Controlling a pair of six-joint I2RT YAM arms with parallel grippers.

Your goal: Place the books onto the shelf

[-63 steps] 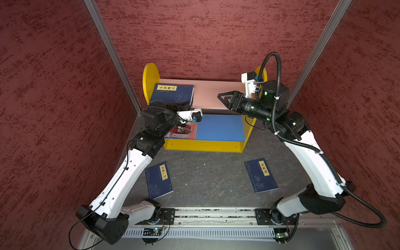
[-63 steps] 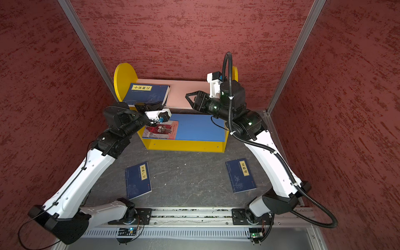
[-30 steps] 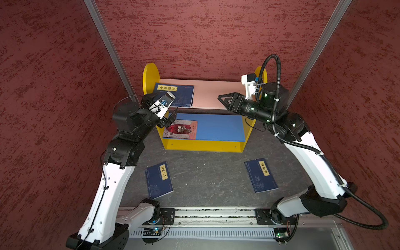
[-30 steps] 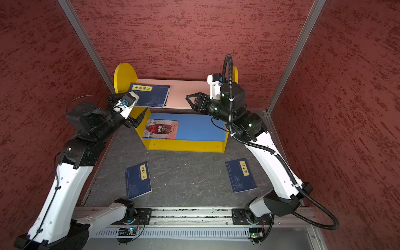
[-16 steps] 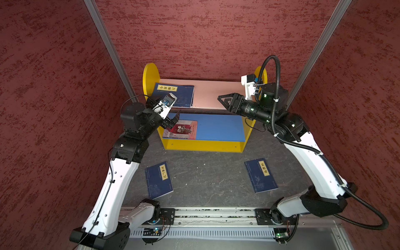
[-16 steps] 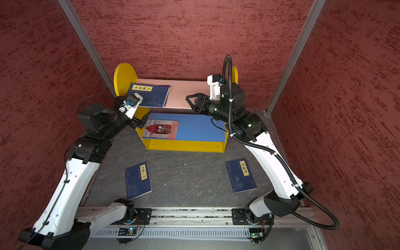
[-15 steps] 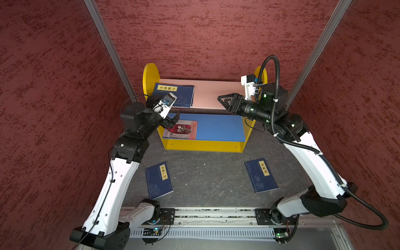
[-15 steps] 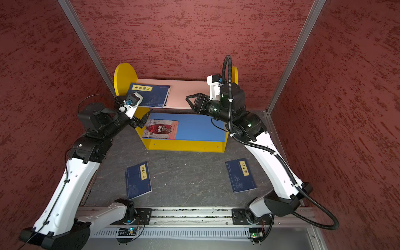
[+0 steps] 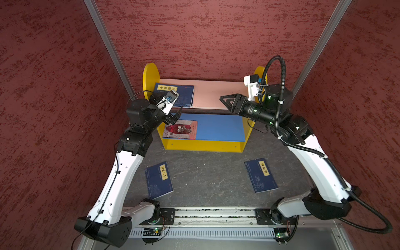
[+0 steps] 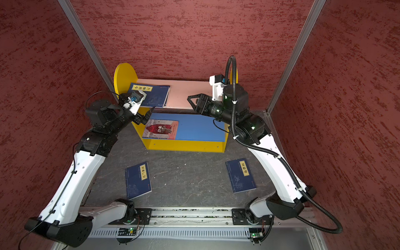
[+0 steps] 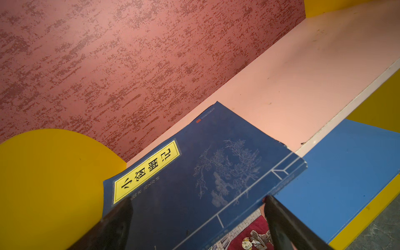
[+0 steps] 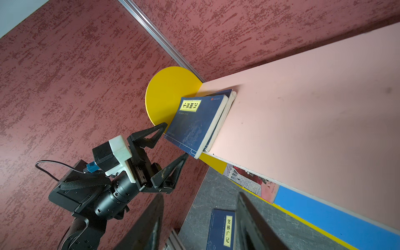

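Left gripper (image 12: 175, 139) spread wide, empty, beside navy stack (image 9: 179, 95) overhanging pink board's (image 9: 212, 95) left front edge; right gripper (image 9: 223, 100) half-open, empty.
Grey tabletop (image 9: 207, 173) (red walls (image 9: 216, 32) close): two navy books (image 9: 159, 179) (image 9: 260, 176) toward front edge, bare stretch between; red book (image 9: 180, 129) on blue board's (image 9: 220, 127) left end.

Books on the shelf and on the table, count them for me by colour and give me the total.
Navy blue: 4, with a top book stacked on a lower book on the pink upper board, plus a left book and a right book flat on the table.
Red: 1, the red book on the blue lower board.
Total: 5 books.
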